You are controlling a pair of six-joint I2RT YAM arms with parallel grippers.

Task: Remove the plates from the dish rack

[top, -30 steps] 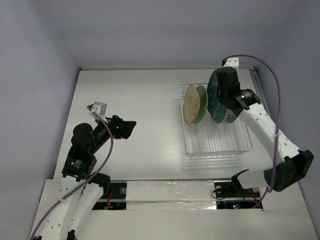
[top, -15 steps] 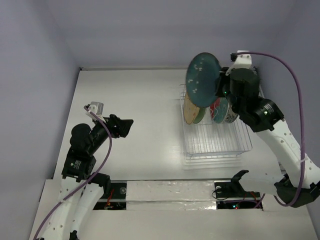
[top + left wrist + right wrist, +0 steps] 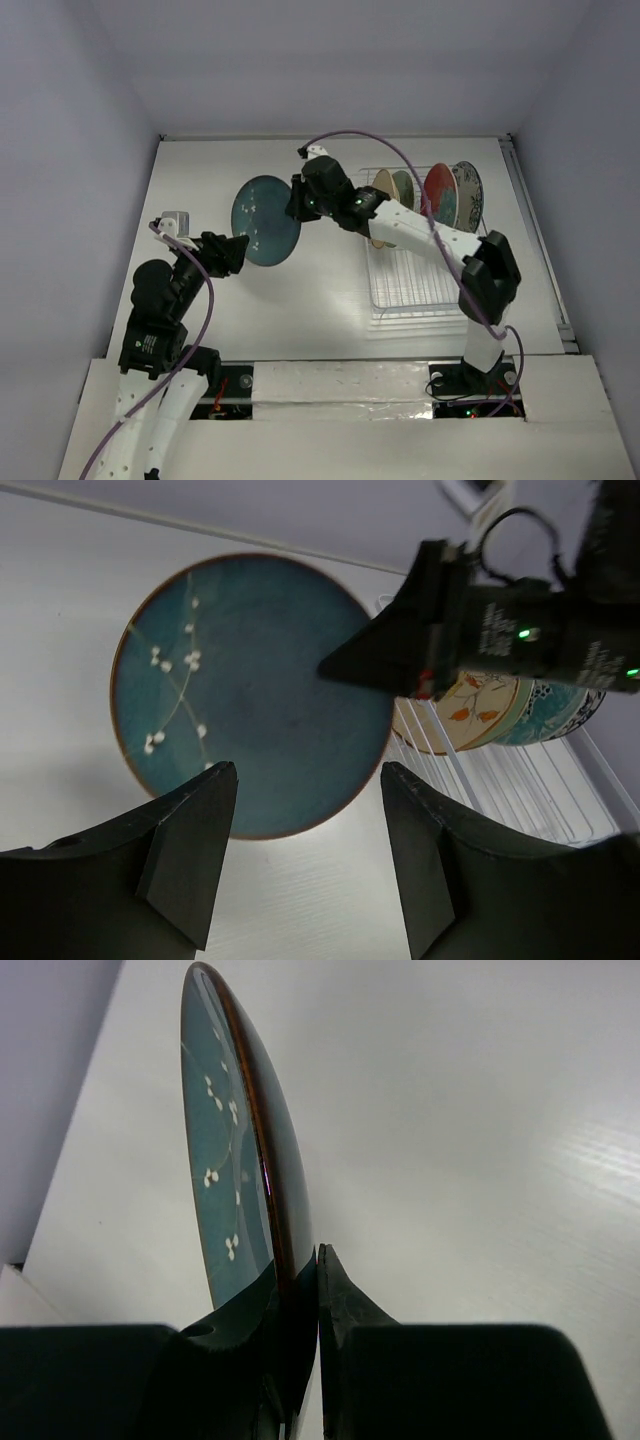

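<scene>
Glaze on the dark teal plate (image 3: 266,220) runs deep blue-green to a brown rim, with a thin branch of white blossoms painted across it. It hangs on edge above the table (image 3: 200,170), left of the dish rack (image 3: 430,295). The right tool (image 3: 300,1260) is clenched on its rim. The left tool (image 3: 305,780) sits just beside the plate's lower edge, fingers spread, grasping nothing. Small lettering on the right arm's black casing (image 3: 520,645) is too blurred to read. Upright at the rack's far end stand a tan plate (image 3: 383,187), a pale green plate (image 3: 404,185), a red plate (image 3: 440,195) and a white plate (image 3: 468,195) with a blue-patterned rim.
</scene>
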